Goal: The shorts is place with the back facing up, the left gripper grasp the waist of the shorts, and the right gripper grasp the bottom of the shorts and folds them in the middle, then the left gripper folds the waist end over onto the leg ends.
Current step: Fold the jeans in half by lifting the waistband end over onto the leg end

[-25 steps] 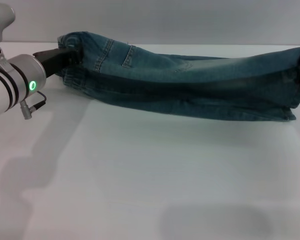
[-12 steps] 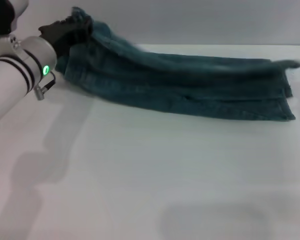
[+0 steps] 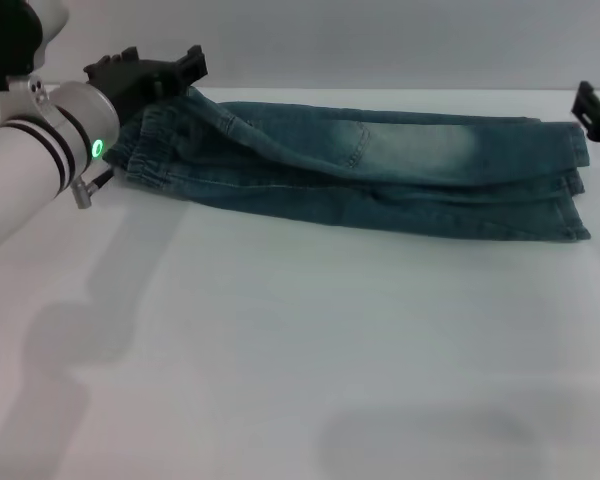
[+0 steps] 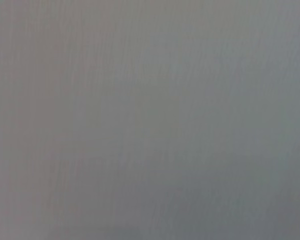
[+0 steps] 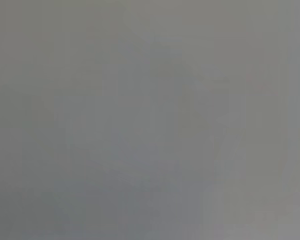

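Released, the shorts (image 3: 380, 170) lie folded; left gripper (image 3: 180, 68) fingers spread; right gripper (image 3: 595, 105) cut off, state unclear.

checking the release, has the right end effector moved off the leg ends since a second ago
Yes. The right end effector has opened and moved sideways away from the leg ends, which now lie flat on the table; it sits just beyond them at the table's far right edge.

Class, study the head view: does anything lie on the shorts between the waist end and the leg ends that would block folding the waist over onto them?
Nothing visible does. The shorts lie folded lengthwise on the table; the denim between the waist, by the left gripper, and the leg ends is bare.
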`<control>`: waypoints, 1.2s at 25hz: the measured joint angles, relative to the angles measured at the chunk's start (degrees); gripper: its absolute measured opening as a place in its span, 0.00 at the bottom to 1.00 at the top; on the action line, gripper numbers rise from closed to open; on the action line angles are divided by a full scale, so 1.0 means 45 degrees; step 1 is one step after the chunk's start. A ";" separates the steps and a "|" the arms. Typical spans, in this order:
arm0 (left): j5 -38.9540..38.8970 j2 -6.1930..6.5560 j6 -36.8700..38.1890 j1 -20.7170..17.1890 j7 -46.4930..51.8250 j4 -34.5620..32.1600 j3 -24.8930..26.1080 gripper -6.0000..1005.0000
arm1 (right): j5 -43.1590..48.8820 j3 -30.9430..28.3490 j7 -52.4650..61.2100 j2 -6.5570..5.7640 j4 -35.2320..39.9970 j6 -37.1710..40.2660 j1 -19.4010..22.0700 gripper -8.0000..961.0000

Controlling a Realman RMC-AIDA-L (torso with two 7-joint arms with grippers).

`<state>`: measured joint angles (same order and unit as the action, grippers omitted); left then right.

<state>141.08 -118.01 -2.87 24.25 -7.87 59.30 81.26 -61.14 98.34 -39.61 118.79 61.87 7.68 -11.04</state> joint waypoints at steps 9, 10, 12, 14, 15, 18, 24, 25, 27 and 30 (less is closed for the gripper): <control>0.0080 0.0038 -0.0378 -0.0482 -0.0108 0.0107 0.0084 0.84 | 0.0303 0.0822 -0.0154 0.0019 0.0103 0.0076 0.0065 0.64; 0.0082 0.0041 -0.0711 -0.0579 -0.0130 0.0184 0.0166 0.86 | 0.0306 0.0856 -0.0154 0.0020 0.0125 0.0077 0.0078 0.64; 0.0090 0.0048 -0.1446 -0.0707 -0.0336 0.0402 0.0405 0.85 | 0.0311 0.0915 -0.0156 0.0020 0.0214 0.0077 0.0162 0.64; 0.0090 0.0048 -0.1446 -0.0707 -0.0336 0.0402 0.0405 0.85 | 0.0316 0.1022 -0.0157 0.0018 0.0293 0.0067 0.0232 0.64; 0.0106 0.0041 -0.1971 -0.0683 -0.0492 0.0384 0.0758 0.85 | 0.0318 0.1103 -0.0158 0.0017 0.0325 0.0059 0.0256 0.64; 0.0268 0.0034 -0.2713 -0.0465 -0.0630 -0.0060 0.1395 0.85 | 0.0325 0.1360 -0.0161 0.0015 0.0359 0.0056 0.0321 0.64; 0.0393 0.0045 -0.3007 -0.0009 -0.0701 -0.0943 0.1797 0.85 | 0.0328 0.1737 -0.0162 0.0008 0.0484 -0.0015 0.0385 0.64; 0.0395 0.0047 -0.3004 0.0068 -0.0723 -0.1082 0.1812 0.85 | 0.0328 0.1826 -0.0162 0.0008 0.0536 -0.0022 0.0410 0.64; 0.0395 0.0047 -0.2965 0.0377 -0.0766 -0.1572 0.1837 0.85 | 0.0327 0.1961 -0.0162 0.0008 0.0643 -0.0030 0.0457 0.64; 0.0395 0.0049 -0.2850 0.0805 -0.0772 -0.2205 0.1856 0.85 | 0.0328 0.2063 -0.0161 0.0008 0.0804 -0.0045 0.0533 0.64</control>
<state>142.85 -117.79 -15.70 27.87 -11.34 49.38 89.61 -59.67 107.62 -40.34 118.83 65.48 7.47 -8.64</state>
